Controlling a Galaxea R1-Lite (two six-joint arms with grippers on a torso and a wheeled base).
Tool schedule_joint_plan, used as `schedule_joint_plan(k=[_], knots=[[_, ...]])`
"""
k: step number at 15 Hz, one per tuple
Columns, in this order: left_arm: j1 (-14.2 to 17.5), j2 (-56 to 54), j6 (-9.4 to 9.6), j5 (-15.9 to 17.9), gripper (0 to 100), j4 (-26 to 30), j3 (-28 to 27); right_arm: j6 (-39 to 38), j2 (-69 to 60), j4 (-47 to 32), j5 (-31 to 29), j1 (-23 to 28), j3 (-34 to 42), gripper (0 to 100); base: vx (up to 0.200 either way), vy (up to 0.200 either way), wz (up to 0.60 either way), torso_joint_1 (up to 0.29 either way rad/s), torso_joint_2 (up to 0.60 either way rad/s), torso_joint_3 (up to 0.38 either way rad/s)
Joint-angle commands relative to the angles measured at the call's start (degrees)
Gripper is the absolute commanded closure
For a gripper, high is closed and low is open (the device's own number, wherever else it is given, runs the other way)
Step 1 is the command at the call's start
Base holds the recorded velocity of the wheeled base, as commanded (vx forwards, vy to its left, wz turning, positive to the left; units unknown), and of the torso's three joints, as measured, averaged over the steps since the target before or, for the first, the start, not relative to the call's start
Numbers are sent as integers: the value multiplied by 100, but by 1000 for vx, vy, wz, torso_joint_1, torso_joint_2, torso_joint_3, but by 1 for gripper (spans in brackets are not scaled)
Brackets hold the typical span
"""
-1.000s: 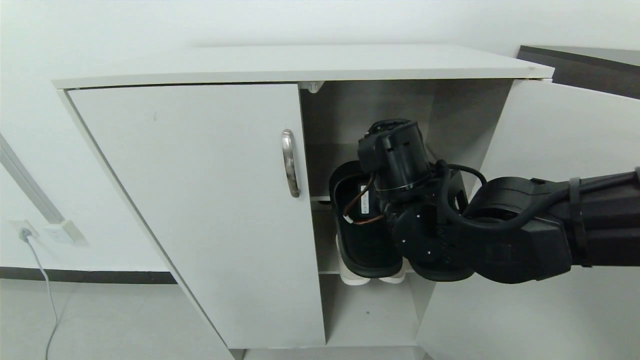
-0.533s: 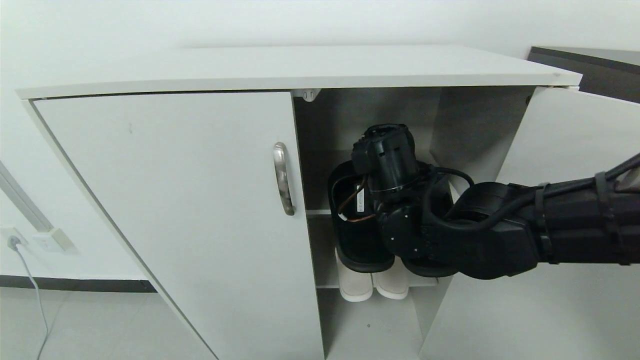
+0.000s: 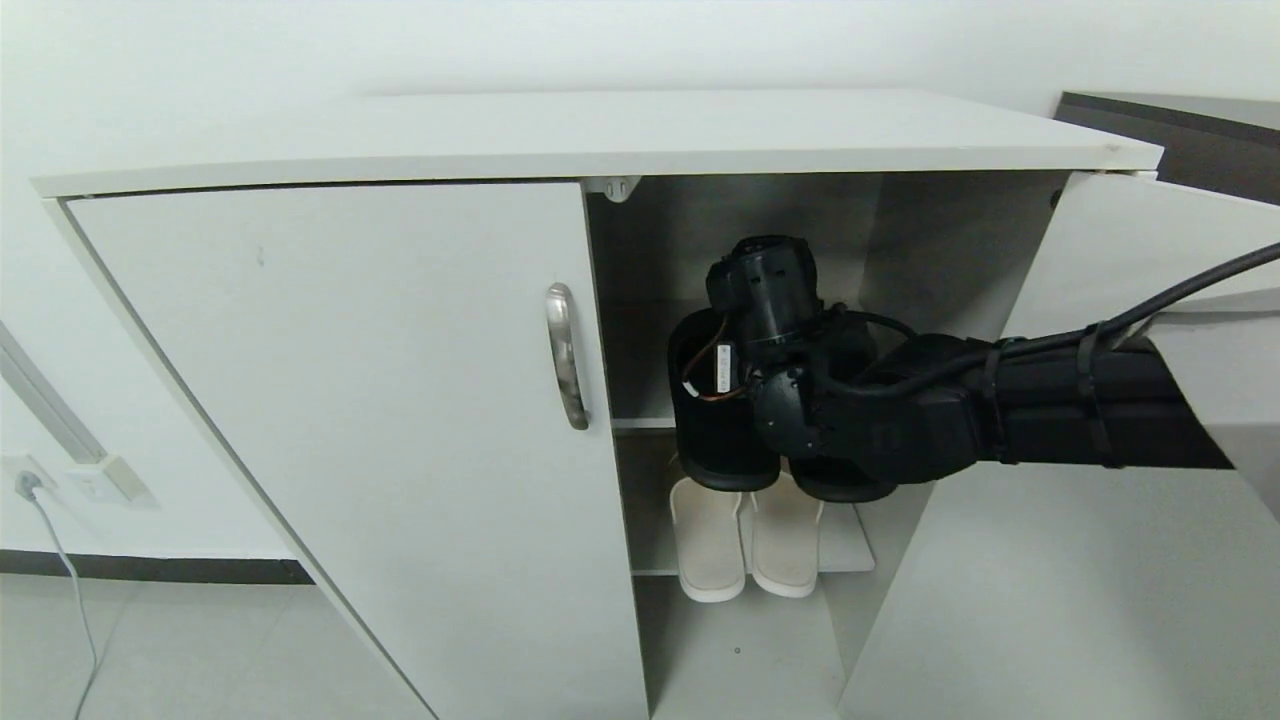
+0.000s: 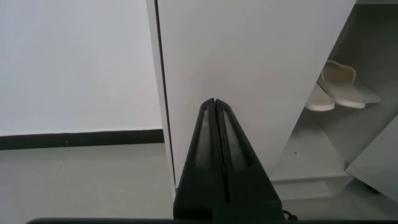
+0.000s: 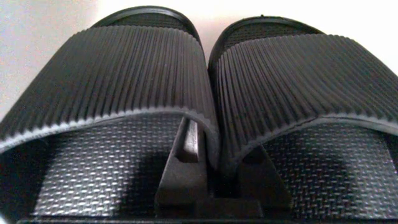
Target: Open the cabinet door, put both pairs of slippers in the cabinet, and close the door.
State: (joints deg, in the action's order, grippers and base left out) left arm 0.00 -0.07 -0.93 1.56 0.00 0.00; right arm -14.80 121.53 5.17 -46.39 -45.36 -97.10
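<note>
the black slippers (image 3: 715, 440) are held clamped in the right pincer (image 5: 214, 155) at the front of the upper shelf (image 3: 640, 424) of the cabinet (image 3: 600, 130), not yet set down. the white slippers (image 3: 745, 535) are already laid on the lower shelf (image 3: 850, 555). the right door (image 3: 1100, 560) is left to be closed. the left pincer (image 4: 214, 124) is pressed together, empty.

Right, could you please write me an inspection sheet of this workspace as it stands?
Surface: lower shelf bears white slippers, side by side.
Job's things: black slippers held at the opening of the cabinet, above them; right door open, left door shut.
Clutter: nothing seen.
Grippers: right gripper shut on black slippers; left gripper shut, empty, before the left door.
Cables: grey cord at wall socket.
Surroundings: white wall, grey floor.
</note>
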Motion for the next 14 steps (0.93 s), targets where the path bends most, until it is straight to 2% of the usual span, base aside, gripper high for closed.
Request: schedule_joint_plan(k=[1,6,13,14], knots=[[0,7,-4,2,100,0,0,3,380,-227,77,186,-600,100,0,0,0,0,0,0],[0,7,-4,2,100,0,0,30,670,-728,182,388,-1593,100,0,0,0,0,0,0],[0,7,-4,2,100,0,0,65,864,-737,499,484,-1707,100,0,0,0,0,0,0],[0,7,-4,-7,100,0,0,65,855,-737,499,476,-1707,0,0,0,0,0,0,0]])
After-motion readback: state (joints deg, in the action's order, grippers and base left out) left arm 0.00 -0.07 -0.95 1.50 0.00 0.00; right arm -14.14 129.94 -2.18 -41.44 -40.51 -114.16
